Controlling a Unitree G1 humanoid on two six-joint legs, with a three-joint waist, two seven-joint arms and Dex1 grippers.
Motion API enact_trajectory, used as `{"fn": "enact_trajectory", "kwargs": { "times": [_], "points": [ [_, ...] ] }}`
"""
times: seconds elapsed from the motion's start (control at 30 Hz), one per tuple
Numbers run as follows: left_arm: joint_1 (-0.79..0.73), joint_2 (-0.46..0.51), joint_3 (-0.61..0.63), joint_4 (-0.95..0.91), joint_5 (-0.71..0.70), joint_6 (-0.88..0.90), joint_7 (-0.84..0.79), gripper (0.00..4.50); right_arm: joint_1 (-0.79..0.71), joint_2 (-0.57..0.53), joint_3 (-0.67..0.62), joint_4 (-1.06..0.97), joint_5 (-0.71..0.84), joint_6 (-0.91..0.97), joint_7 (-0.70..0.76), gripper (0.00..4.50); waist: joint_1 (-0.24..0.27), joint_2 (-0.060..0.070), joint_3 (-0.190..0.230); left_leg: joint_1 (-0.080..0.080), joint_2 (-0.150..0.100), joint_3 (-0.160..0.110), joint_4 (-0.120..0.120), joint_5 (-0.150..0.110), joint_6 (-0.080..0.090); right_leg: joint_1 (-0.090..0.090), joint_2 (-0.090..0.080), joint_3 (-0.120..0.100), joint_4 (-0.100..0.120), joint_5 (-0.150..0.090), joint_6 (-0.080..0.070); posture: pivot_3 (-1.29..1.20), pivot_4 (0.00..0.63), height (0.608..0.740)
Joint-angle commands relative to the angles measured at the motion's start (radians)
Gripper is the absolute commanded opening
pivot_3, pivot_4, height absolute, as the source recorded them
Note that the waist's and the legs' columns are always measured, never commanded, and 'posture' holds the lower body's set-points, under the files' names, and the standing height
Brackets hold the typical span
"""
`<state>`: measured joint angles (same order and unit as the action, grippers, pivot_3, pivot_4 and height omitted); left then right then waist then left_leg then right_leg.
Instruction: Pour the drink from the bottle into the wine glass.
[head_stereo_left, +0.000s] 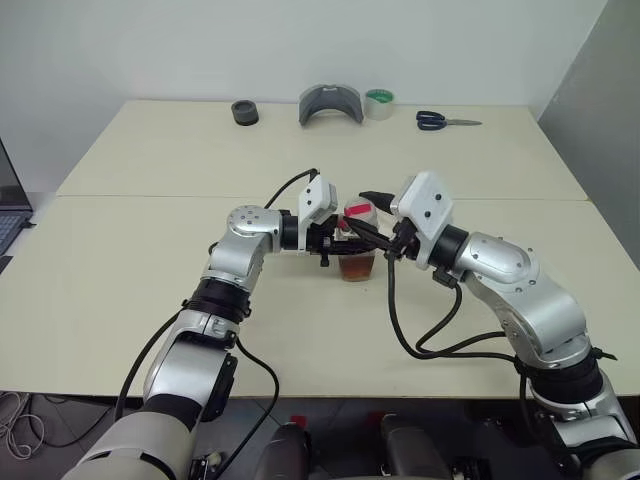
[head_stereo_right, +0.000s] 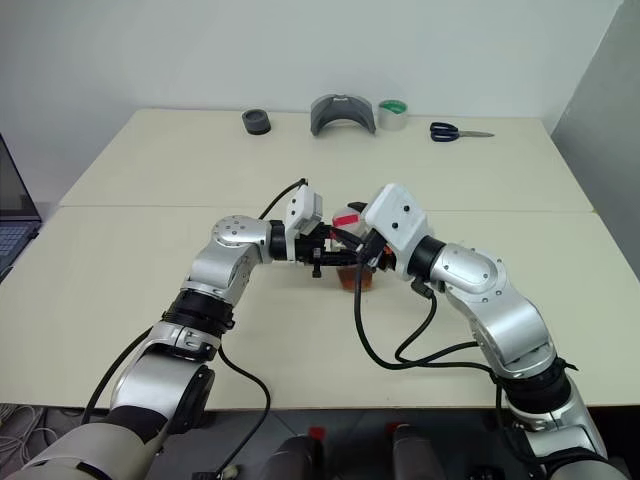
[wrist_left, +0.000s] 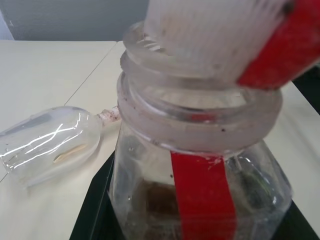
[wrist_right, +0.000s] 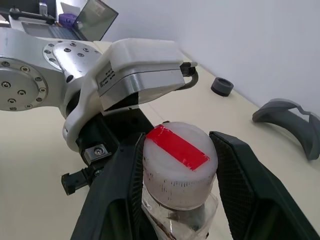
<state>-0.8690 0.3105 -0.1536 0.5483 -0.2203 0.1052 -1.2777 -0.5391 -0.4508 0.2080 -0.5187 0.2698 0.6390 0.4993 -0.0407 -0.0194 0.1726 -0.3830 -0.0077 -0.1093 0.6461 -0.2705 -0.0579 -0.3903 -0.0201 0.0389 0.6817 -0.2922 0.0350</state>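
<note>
Bottle: the bottle stands upright near the middle of the desk, toward its front half, caught between the two arms.
Left gripper: the left gripper reaches in level from the robot's left, its jaws closed tight on the bottle's body below the neck.
Right gripper: the right gripper comes in from the right at cap height; its two black fingers flank the cap, both touching it and clamping it between them.
Drink: the drink, reddish-brown, sits low in the bottle.
Cap: whitish, with a red strip across its top, lifted off the wide neck and tilted above its open rim.
Wine glass: the wine glass lies on its side on the desk just beyond the bottle; the left wrist view alone picks it out, the arms masking it from the head.
Far edge: a black ring, a grey curved piece, a roll of tape and blue-handled scissors line the desk's far edge, well apart from the grippers.
Left side: a laptop sits off the desk's left edge.
</note>
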Motion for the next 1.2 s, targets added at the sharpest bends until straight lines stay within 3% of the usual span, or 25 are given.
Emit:
{"fn": "enact_trajectory", "kwargs": {
  "times": [0.03,0.2,0.37,0.53,0.57,0.63,0.8,1.0,1.2],
  "points": [
    [-0.009,0.000,0.015,-0.038,-0.017,-0.008,-0.003,1.71,0.015,0.008,-0.099,-0.058,0.040,0.028,-0.025,1.72,0.000,0.000,0.000,0.000,0.000,0.000,0.000,0.000,0.000,0.000,0.000,0.000,0.000,0.000,0.000,0.00,0.150,0.740],
    [-0.007,0.004,0.020,-0.038,-0.019,-0.009,0.001,1.71,0.123,-0.022,-0.239,-0.150,0.109,0.096,-0.036,1.72,0.007,0.000,0.000,0.000,0.000,0.000,0.000,0.000,0.000,0.000,0.000,0.000,0.000,0.000,0.000,0.00,0.150,0.740],
    [-0.001,0.011,0.028,-0.040,-0.020,-0.009,0.011,1.71,0.406,-0.060,-0.408,-0.203,0.073,0.102,-0.087,1.72,0.012,0.000,0.000,-0.001,-0.001,0.000,-0.001,0.000,0.000,0.000,-0.001,0.000,-0.001,0.000,0.000,0.00,0.150,0.740],
    [0.003,0.015,0.033,-0.044,-0.023,-0.007,0.018,1.71,0.591,-0.039,-0.420,-0.122,-0.004,0.039,-0.142,1.72,0.005,0.000,0.000,0.001,0.000,0.001,0.000,0.000,0.000,0.001,0.001,0.001,0.000,0.000,0.000,0.00,0.150,0.740],
    [0.003,0.016,0.034,-0.043,-0.023,-0.007,0.019,1.71,0.604,-0.027,-0.413,-0.092,-0.018,0.021,-0.155,2.28,0.003,0.000,0.000,0.002,0.001,0.001,0.000,0.000,0.000,0.001,0.001,0.001,0.001,0.000,0.000,0.00,0.150,0.740],
    [0.004,0.018,0.036,-0.040,-0.023,-0.009,0.022,1.71,0.612,-0.009,-0.407,-0.045,-0.033,-0.001,-0.170,2.71,-0.001,0.000,0.000,0.003,0.001,0.002,0.000,0.000,0.000,0.001,0.002,0.002,0.001,0.000,0.000,0.00,0.150,0.740],
    [0.006,0.027,0.048,-0.033,-0.024,-0.014,0.038,1.71,0.601,-0.008,-0.418,-0.001,-0.037,-0.022,-0.166,4.46,-0.001,0.000,0.000,0.002,0.001,0.001,0.000,0.001,0.001,0.001,0.002,0.002,0.001,0.000,0.000,0.00,0.150,0.740],
    [0.011,0.036,0.069,-0.028,-0.023,-0.014,0.066,1.71,0.614,-0.092,-0.386,0.006,-0.100,-0.091,-0.121,4.50,0.001,0.000,0.000,0.001,0.000,0.001,0.000,0.001,0.001,0.001,0.001,0.002,0.000,0.000,0.000,0.00,0.150,0.740],
    [0.002,0.075,0.132,-0.001,-0.032,0.013,0.142,1.71,0.567,-0.093,-0.369,-0.139,0.080,-0.054,0.010,4.50,-0.002,0.000,0.000,0.002,0.001,0.001,0.000,0.001,0.001,0.001,0.002,0.001,0.001,0.000,0.000,0.00,0.150,0.740]
  ]
}}
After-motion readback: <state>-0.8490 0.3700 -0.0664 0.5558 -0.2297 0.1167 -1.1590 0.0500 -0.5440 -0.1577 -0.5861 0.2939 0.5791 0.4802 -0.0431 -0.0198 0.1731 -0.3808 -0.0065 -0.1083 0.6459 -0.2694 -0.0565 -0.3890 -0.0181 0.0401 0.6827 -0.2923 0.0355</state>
